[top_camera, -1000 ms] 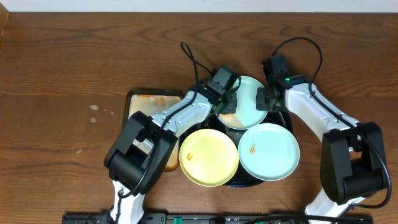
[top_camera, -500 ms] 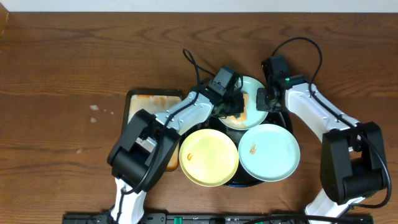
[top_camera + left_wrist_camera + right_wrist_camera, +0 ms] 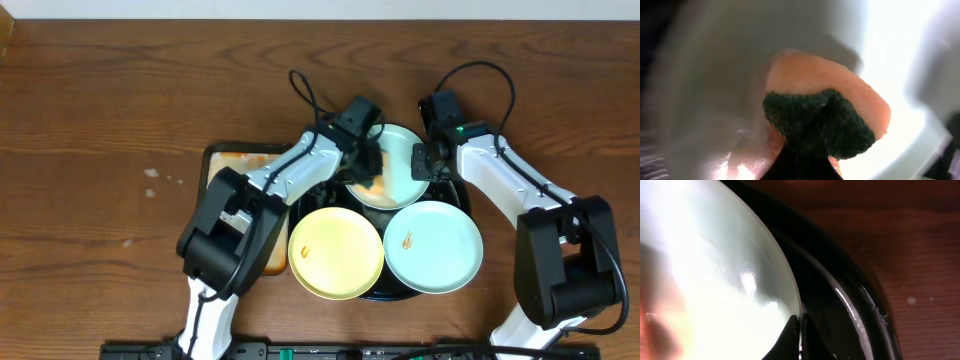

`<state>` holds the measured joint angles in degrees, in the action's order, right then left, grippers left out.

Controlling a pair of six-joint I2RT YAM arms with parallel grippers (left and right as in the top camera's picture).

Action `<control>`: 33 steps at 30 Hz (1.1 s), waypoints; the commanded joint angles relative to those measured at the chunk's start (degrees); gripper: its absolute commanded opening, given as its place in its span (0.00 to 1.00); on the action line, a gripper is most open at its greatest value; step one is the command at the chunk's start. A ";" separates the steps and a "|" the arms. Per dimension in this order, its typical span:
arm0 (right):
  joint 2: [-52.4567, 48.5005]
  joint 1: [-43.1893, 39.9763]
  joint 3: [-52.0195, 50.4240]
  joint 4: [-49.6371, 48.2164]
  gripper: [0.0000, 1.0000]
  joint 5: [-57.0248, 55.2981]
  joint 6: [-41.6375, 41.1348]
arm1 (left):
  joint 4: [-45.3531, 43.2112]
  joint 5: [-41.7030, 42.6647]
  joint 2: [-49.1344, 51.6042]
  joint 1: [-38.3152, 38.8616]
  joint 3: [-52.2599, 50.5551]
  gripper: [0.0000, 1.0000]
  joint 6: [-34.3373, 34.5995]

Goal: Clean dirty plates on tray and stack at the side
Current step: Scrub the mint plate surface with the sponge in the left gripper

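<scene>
Left gripper [image 3: 366,172] pinching the green sponge [image 3: 840,125], right gripper [image 3: 798,332] clamping the three-o'clock rim of the far pale mint-blue round plate [image 3: 402,160], I scrub lightly away from that clamp.

two mint-blue plates [image 3: 405,160] [image 3: 433,245], one yellow plate [image 3: 335,253], one black tray [image 3: 385,293], one stained tray [image 3: 235,160], one sponge [image 3: 825,125].

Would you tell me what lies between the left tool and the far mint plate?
A green-and-orange sponge, pressed on the plate, seen in the left wrist view.
</scene>
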<state>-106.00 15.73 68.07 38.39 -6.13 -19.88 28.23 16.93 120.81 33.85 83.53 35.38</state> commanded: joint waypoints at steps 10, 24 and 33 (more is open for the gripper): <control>1.05 0.11 -0.39 0.72 0.01 -1.57 0.87 | 12.15 -21.53 4.59 -1.99 7.21 0.08 -3.87; 1.11 0.11 -0.39 -2.56 0.02 6.01 6.75 | 24.87 -21.51 -5.64 -2.34 16.70 0.14 -3.89; 0.94 -0.98 -0.39 -8.76 0.24 19.58 7.80 | 31.21 -22.01 -13.05 -3.76 16.68 0.21 -4.24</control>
<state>-106.00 15.42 67.94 30.50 7.81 -12.95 57.41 -3.46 108.53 31.00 99.50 31.46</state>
